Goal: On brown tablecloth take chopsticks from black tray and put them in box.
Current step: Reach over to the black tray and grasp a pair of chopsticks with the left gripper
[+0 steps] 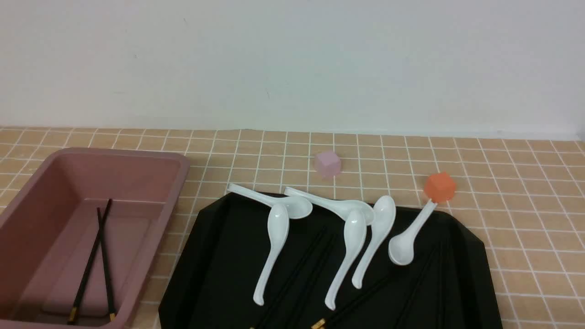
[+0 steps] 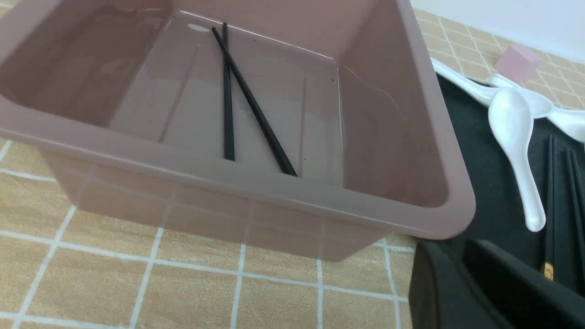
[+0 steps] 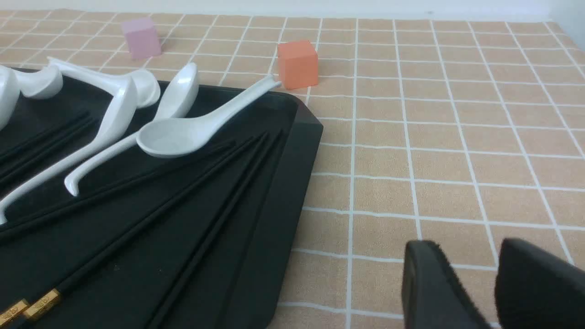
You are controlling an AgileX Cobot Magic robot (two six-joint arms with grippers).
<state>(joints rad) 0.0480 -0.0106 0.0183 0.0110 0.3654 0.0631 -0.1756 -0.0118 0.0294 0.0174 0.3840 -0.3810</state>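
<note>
The box (image 1: 180, 178) stands at the left on the brown tablecloth (image 1: 525, 205) and holds two crossed chopsticks (image 1: 91, 260), also seen in the left wrist view (image 2: 249, 96). The black tray (image 1: 219, 256) lies in front centre with several more chopsticks (image 1: 301, 269) on it, their gold tips near the front edge. Neither gripper shows in the front view. My left gripper (image 2: 461, 246) is partly open and empty, by the box's near corner (image 2: 448, 219) at the tray's edge. My right gripper (image 3: 475, 256) is open and empty, over bare cloth beside the tray's rim (image 3: 283, 192).
Several white soup spoons (image 1: 274, 246) lie across the tray's far half, over some chopsticks (image 3: 205, 192). A pink cube (image 1: 327, 163) and an orange cube (image 1: 439, 186) sit on the cloth behind the tray; one spoon handle touches the orange cube. A white wall runs along the back.
</note>
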